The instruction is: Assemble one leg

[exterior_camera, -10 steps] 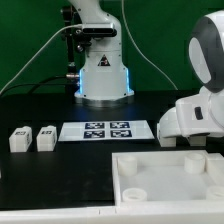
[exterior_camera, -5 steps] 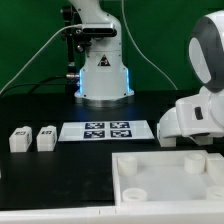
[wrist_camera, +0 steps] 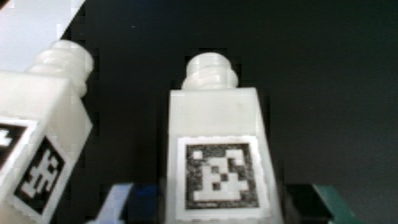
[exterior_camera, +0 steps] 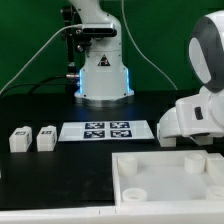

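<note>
In the wrist view a white leg (wrist_camera: 221, 140) with a black-and-white tag and a rounded peg at its far end lies on the black table, between my fingers. My gripper (wrist_camera: 221, 206) is closed on the leg, with one finger (wrist_camera: 125, 202) on each side of it. A second tagged white leg (wrist_camera: 45, 120) lies close beside it. In the exterior view my gripper hand (exterior_camera: 193, 115) is low at the right, behind the white tabletop (exterior_camera: 165, 185). Its fingertips and these two legs are visible there.
Two more small white legs (exterior_camera: 19, 139) (exterior_camera: 45, 138) stand at the exterior view's left. The marker board (exterior_camera: 108, 130) lies in the middle in front of the robot base (exterior_camera: 103, 75). The tabletop fills the front right.
</note>
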